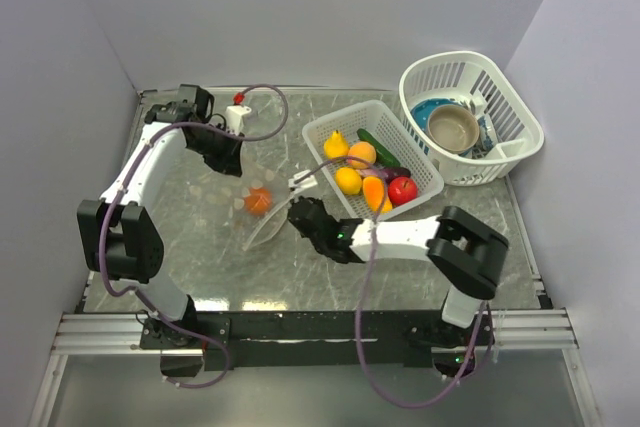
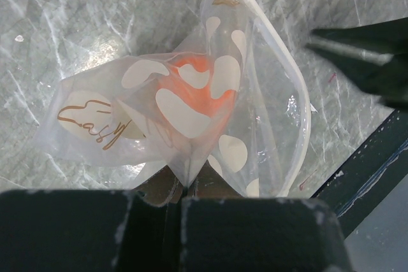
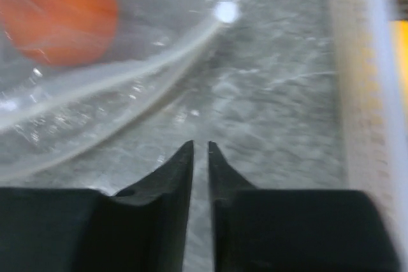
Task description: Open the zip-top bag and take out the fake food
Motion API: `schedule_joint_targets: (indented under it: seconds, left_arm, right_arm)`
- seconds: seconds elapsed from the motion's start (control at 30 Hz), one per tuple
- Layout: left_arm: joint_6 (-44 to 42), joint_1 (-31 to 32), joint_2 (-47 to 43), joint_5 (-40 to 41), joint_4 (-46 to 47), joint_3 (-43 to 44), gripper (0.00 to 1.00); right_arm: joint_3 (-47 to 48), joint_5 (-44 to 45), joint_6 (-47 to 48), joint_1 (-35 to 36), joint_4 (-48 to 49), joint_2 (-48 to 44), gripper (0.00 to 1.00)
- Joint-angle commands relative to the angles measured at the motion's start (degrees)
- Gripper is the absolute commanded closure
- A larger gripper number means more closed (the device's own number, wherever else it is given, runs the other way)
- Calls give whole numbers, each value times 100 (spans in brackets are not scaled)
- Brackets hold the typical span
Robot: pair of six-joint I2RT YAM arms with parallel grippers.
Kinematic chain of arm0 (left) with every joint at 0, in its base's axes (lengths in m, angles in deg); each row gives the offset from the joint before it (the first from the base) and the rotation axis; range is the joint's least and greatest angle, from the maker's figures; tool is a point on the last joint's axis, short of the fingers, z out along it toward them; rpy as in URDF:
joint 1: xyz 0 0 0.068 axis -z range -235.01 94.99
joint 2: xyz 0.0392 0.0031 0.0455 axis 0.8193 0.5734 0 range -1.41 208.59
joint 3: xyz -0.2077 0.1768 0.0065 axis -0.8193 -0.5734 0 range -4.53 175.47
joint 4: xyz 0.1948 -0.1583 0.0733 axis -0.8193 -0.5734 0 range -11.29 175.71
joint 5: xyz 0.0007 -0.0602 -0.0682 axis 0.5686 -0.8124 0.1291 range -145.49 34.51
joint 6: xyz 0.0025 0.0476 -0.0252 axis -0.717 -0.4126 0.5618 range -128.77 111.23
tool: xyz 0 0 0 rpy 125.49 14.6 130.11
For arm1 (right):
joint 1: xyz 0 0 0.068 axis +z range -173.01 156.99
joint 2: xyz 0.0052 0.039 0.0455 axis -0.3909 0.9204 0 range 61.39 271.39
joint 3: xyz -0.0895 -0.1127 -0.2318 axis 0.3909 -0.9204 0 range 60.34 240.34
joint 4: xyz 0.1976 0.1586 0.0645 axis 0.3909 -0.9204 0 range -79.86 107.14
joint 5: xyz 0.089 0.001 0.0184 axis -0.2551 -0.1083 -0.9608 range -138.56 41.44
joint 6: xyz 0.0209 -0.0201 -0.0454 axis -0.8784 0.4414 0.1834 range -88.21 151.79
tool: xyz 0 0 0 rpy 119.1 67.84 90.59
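One orange piece of fake food (image 1: pixel 258 201) lay inside the zip-top bag (image 1: pixel 228 192), left of frame centre. The left gripper (image 2: pixel 185 189) pinched the bag's floppy film. The right gripper (image 3: pixel 200 151) was nearly closed on nothing. The light, glossy fruit would likely slip unless gripped across its middle.

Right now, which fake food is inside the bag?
The round orange one, visible through the bag; the other pieces all lie in the rectangular basket.

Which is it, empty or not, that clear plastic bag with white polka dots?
Not empty. One round orange plastic toy lies inside the clear polka-dotted plastic bag, showing through its wall in the left wrist view.
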Motion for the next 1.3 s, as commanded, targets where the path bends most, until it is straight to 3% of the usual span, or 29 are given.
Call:
schedule_joint_targets:
  seconds: [0.0, 0.13, 0.23, 0.33, 0.47, 0.67, 0.93, 1.13, 1.27]
  left_arm:
    - [-10, 132, -180, -50, -162, 8, 99]
    - [-186, 264, -109, -112, -417, 34, 99]
    - [-405, 343, -48, -270, -680, 52, 99]
    - [-450, 405, -65, -314, -672, 34, 99]
    - [-406, 458, 14, -209, -637, 69, 99]
    - [-388, 537, 128, -191, -619, 183, 99]
    - [-494, 581, 146, -244, -690, 175, 99]
    - [-573, 598, 102, -323, -751, 34, 99]
    - [-538, 607, 32, -183, -655, -88, 99]
  right_arm:
    - [770, -596, 218, 25, 651, 454, 59]
    - [1070, -816, 280, 16, 810, 814, 59]
    - [1228, -1132, 341, 7, 898, 999, 52]
    - [1290, -1545, 341, 7, 924, 1122, 41]
    - [1334, -2169, 341, 25, 995, 1219, 16]
    - [2044, -2250, 307, 8, 451, 1764, 0]
    - [2687, -2021, 306, -1, -16, 2388, 0]
    - [2706, -1739, 438, 8, 185, 2485, 0]
    - [2109, -1924, 465, 16, 818, 2187, 19]
